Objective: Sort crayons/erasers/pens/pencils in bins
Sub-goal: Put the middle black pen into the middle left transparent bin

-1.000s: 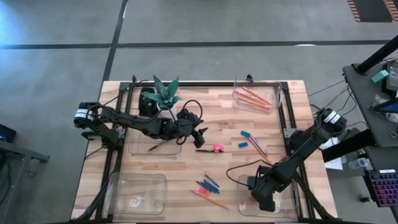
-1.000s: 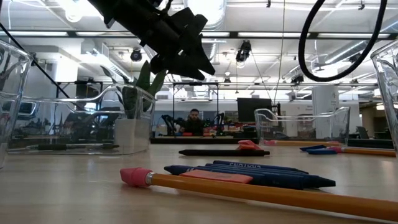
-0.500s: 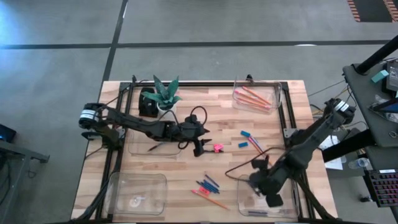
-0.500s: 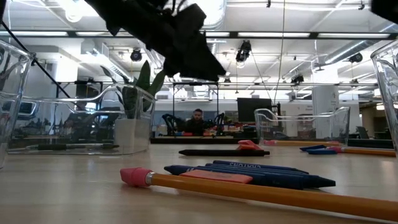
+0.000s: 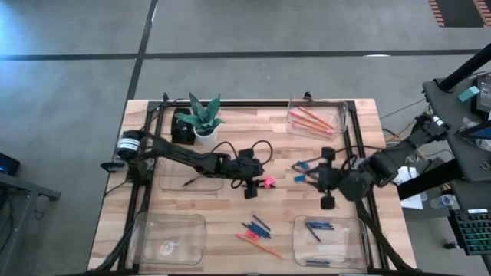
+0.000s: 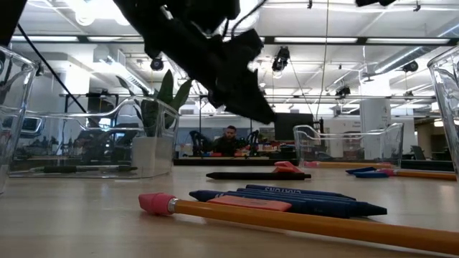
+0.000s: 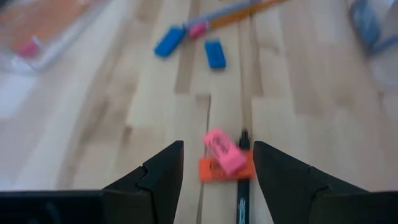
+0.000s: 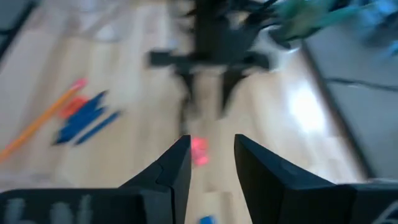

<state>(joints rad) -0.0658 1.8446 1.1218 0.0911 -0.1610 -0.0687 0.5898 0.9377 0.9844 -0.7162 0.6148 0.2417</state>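
My left gripper (image 5: pixel 252 186) (image 7: pixel 217 148) is open and low over the table's middle. Its fingers stand either side of a pink eraser (image 7: pixel 224 151) that lies on an orange eraser (image 7: pixel 211 169) beside a black pen (image 7: pixel 242 190); it touches none of them. In the low view this gripper (image 6: pixel 240 82) hangs above the black pen (image 6: pixel 258 175). My right gripper (image 5: pixel 321 178) (image 8: pixel 211 167) is open, tilted partly down, pointing at the table's left, next to two blue erasers (image 5: pixel 301 171) and a pencil (image 5: pixel 316 181).
The far right bin (image 5: pixel 337 115) holds orange pencils. The far left bin (image 5: pixel 173 180) holds a dark pen. The near right bin (image 5: pixel 349 238) holds blue sticks; the near left bin (image 5: pixel 169 238) lies beside it. Blue crayons and a pencil (image 5: pixel 257 234) lie near the front. A potted plant (image 5: pixel 201 119) stands far left.
My left gripper has moved toward the table's right and down, closing in on the pink eraser. My right arm has risen out of the near right bin and swung toward the far edge, now beside the blue erasers and facing left.
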